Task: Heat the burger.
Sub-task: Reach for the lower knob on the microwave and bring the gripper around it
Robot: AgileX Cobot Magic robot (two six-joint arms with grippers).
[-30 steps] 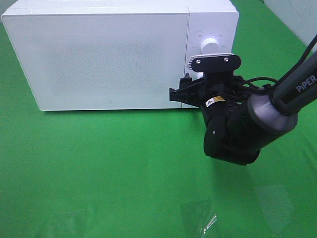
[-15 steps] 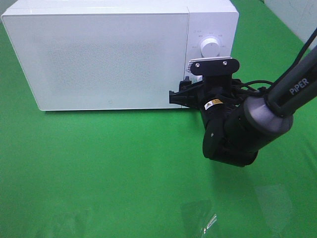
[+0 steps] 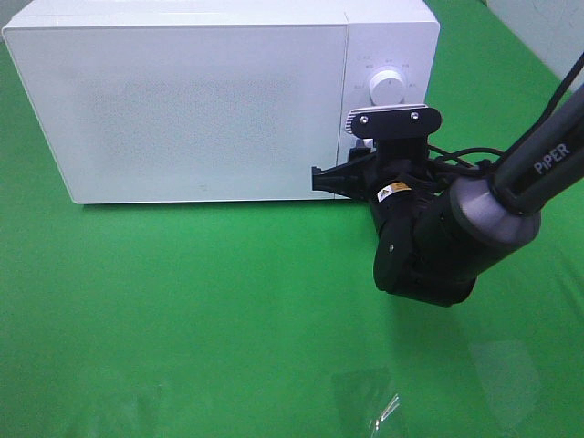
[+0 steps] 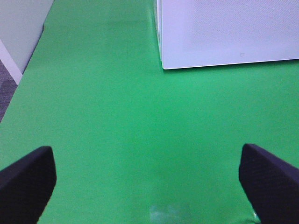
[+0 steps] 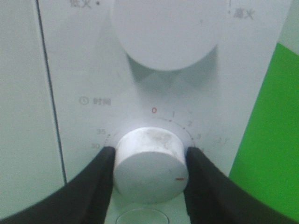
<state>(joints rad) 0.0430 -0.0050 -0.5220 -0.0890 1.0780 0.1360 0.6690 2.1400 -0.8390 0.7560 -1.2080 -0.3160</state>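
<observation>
1. Because the microwave [image 3: 401,46] has its door [image 3: 182,109] closed, the high camera shows no burger. I judge it sits inside, behind that door and apart from the right gripper [image 3: 339,175]. That gripper is pressed to the microwave's control panel just below the upper dial [image 3: 387,88].
2. From the left wrist, the left gripper [image 4: 149,186] hangs over the green cloth [image 4: 117,116] with its jaws spread wide and nothing in them. It sits off the microwave's front corner, probably parked clear of the work. No burger shows here.
3. From the right wrist, the right gripper's fingers [image 5: 93,182] clamp both sides of the microwave's timer knob [image 5: 149,158], a hold suited to twisting in a heating time. The knob's red mark points away from the 0. The burger is out of sight here too.
</observation>
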